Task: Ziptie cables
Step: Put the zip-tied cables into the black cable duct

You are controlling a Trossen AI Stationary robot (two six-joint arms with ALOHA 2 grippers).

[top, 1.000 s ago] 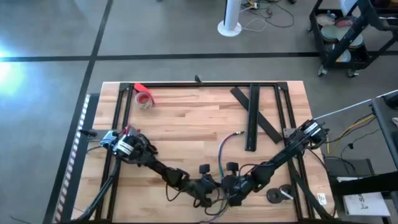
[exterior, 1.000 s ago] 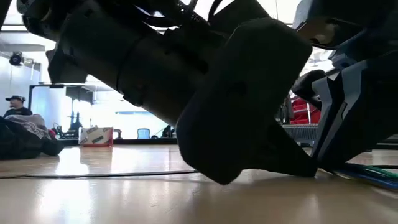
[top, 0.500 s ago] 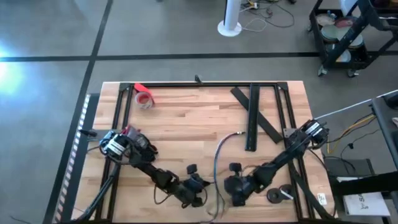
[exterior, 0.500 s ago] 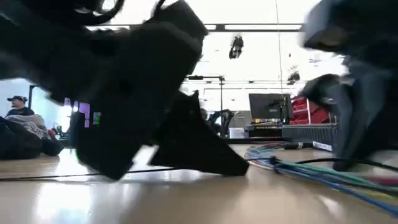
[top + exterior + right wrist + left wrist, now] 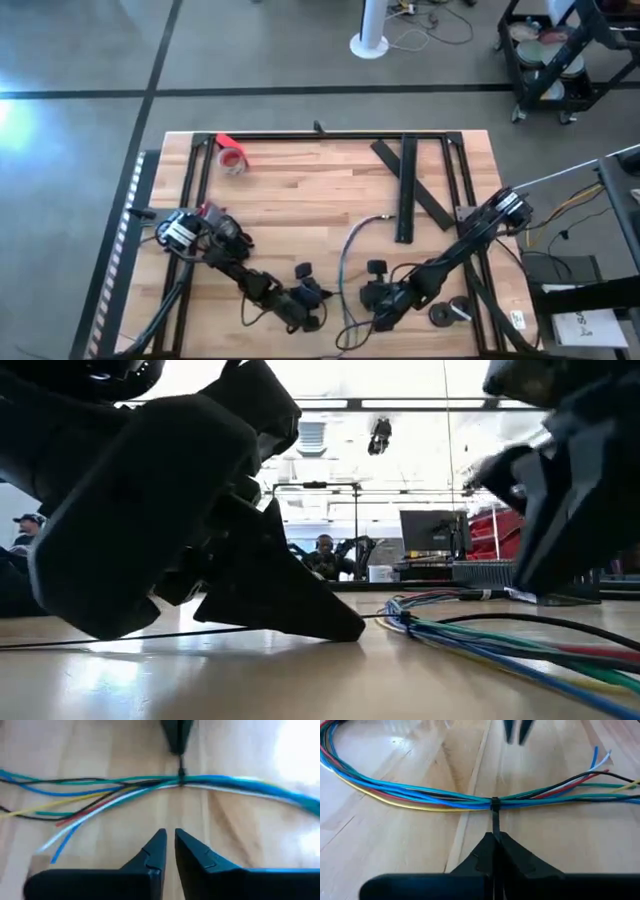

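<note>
The cables [image 5: 345, 262], a bundle of blue, green, yellow, red and dark wires, lie on the wooden table near its front edge; the bundle [image 5: 420, 800] curves across the left wrist view. The thin black ziptie [image 5: 495, 817] is looped around the cables where they bunch together [image 5: 181, 779]. My left gripper [image 5: 322, 297] sits just left of the bundle, shut on the ziptie's tail. My right gripper [image 5: 170, 834] stands just right of the bundle [image 5: 368, 298], with a narrow gap between its fingers and nothing in it, a short way off the wires. My left gripper pinches the ziptie's free tail [image 5: 495, 831] between its two fingertips. The fingers come in low and nearly level from the table's left, in line with the strip and across the cables. The tail runs straight from the fingertips to the loop around the bundle [image 5: 495, 804], which rests on the table.
A red tape roll [image 5: 232, 158] lies at the far left. Wide flat black strips [image 5: 408, 190] lie at the far right, and a dark round part [image 5: 440, 315] at the near right. Black frame rails [image 5: 190, 180] run along the table's sides. The cables' loose ends [image 5: 602, 762] fan out.
My left gripper has drawn away from the cables toward the table's left edge, staying low and shut on the ziptie's tail. The middle of the bundle has shifted slightly left with it. In the low view the left arm has cleared off and the cables now show.
</note>
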